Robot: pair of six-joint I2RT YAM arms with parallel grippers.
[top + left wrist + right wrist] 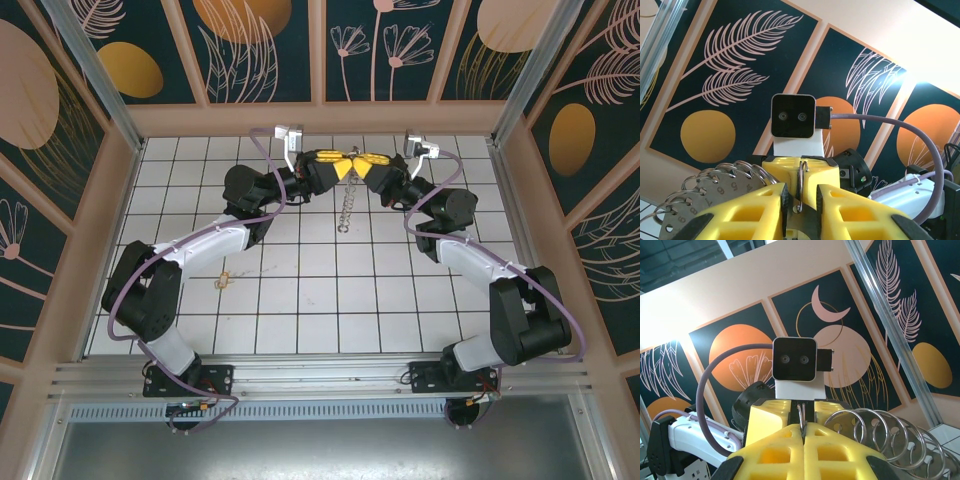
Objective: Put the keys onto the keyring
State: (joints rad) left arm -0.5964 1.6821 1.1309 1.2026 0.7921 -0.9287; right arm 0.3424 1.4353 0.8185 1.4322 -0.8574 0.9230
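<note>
Brass-yellow and tiny, the key [224,279] lies flat on the white tiled desk [330,300], left of centre and just beside the left arm's pale forearm, well apart from both sets of jaws. The keyring [347,210] is up in the air at the far middle of the desk. From above it reads as a thin string of small silvery pieces hanging down under the two meeting grippers.

In the left wrist view the keyring [801,181] is a thin loop of pale wire seen edge-on. To its left is a fan of grey numbered tags [715,192], each on its own wire ring. In the right wrist view the keyring [801,419] has a row of plain wire loops [880,432] at its right.

Both arms stretch forward and bend inward, so their wrists face each other nose to nose. The right gripper [803,429] has its yellow jaws clenched on the keyring wire, their faces meeting in one seam. The left gripper [801,202] has its jaws parted, with the wire loop standing in the gap between them.

The desk is gridded with dark lines. Around it stand tan-framed panels of deep teal printed with pale leaves, flowers and orange discs, with aluminium posts at the corners.
</note>
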